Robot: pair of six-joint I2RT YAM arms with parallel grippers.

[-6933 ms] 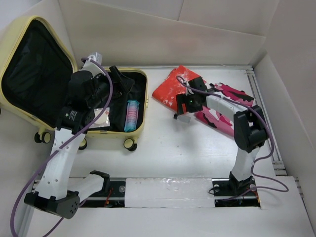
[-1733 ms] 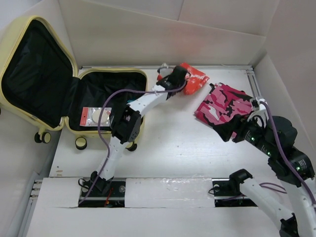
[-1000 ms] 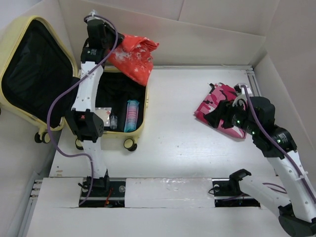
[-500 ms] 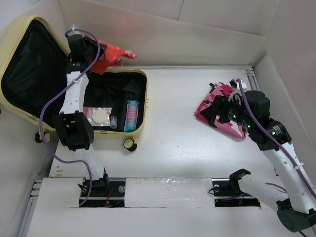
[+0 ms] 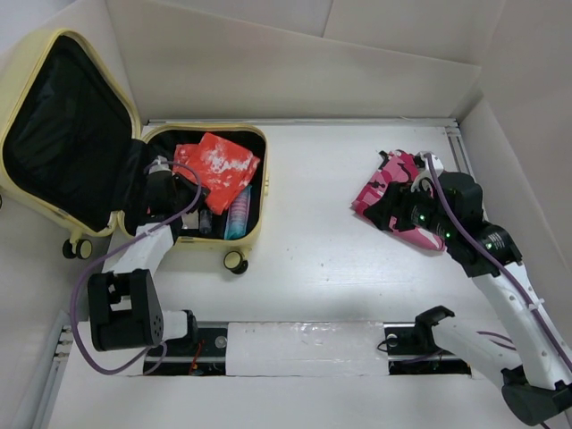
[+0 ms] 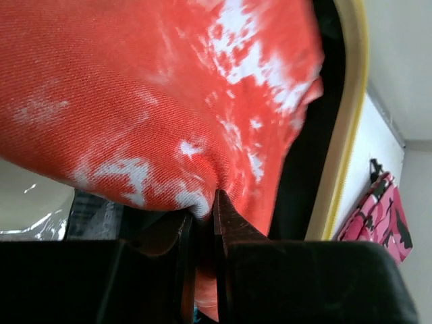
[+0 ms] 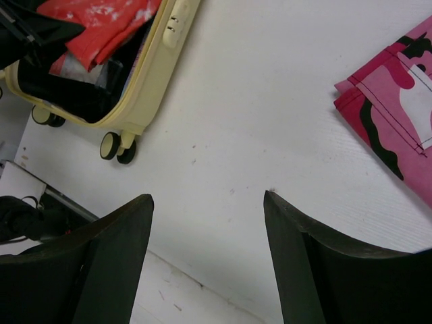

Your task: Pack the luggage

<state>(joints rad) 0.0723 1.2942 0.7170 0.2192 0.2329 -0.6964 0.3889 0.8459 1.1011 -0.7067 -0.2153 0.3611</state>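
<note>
Moved: red tie-dye cloth point(image 5: 214, 170) now down inside luggage point(image 5: 210, 242)
Left gripper point(image 6: 204, 208): pinching cloth
Right gripper point(image 7: 207, 199): wide, empty
Next: release cloth

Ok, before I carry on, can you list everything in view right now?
suitcase: one, pale yellow with black lining, open at the table's left
red cloth: one, red with white blotches, in the suitcase's lower half
tube: one, clear with pink and blue contents, in the suitcase beside the red cloth
pink cloth: one, pink with black and white patches, on the table at right
table: one, white, under everything
left gripper: one, black, shut on the red cloth inside the suitcase
right gripper: one, black, open, above the table by the pink cloth
</note>
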